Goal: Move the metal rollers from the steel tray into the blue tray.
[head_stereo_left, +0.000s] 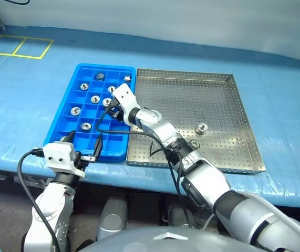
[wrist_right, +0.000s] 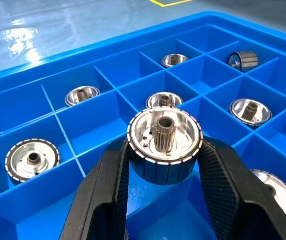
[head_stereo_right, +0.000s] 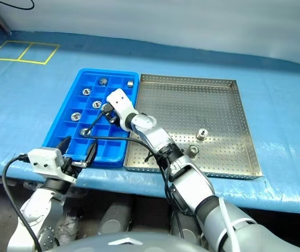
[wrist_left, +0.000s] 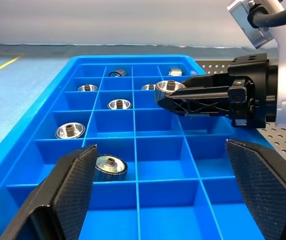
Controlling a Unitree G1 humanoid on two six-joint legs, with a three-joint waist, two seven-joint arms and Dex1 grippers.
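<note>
Blue plastic dominates the head camera's outlook: the blue tray (head_stereo_left: 65, 123) lies flush against the steel tray (head_stereo_left: 244, 126) on a blue-covered table (head_stereo_left: 23, 100), the pairing apparently meant to keep each transfer short. Two metal rollers (head_stereo_left: 200, 128) remain on the perforated steel, near its front edge; the rest sit one to a compartment in the blue grid. The right gripper (head_stereo_left: 109, 103) reaches across the seam and over the blue tray's middle rows, while the left gripper (head_stereo_left: 84, 145) waits at the tray's near rim.

From the left wrist, the left gripper (wrist_left: 160, 187) is seen with its jaws spread wide and nothing between them, level over the nearest empty cells, seemingly parked out of the way. Beyond it the right arm's black fingers (wrist_left: 203, 97) carry a roller (wrist_left: 169, 88) above the grid.

From the right wrist, the right gripper (wrist_right: 165, 172) is clamped on that roller (wrist_right: 165, 143), flanged face and toothed hub up, gripped by its ribbed sides so it should drop in upright. It hangs over a cell whose floor looks bare, with filled cells around it; release appears to be the next step
</note>
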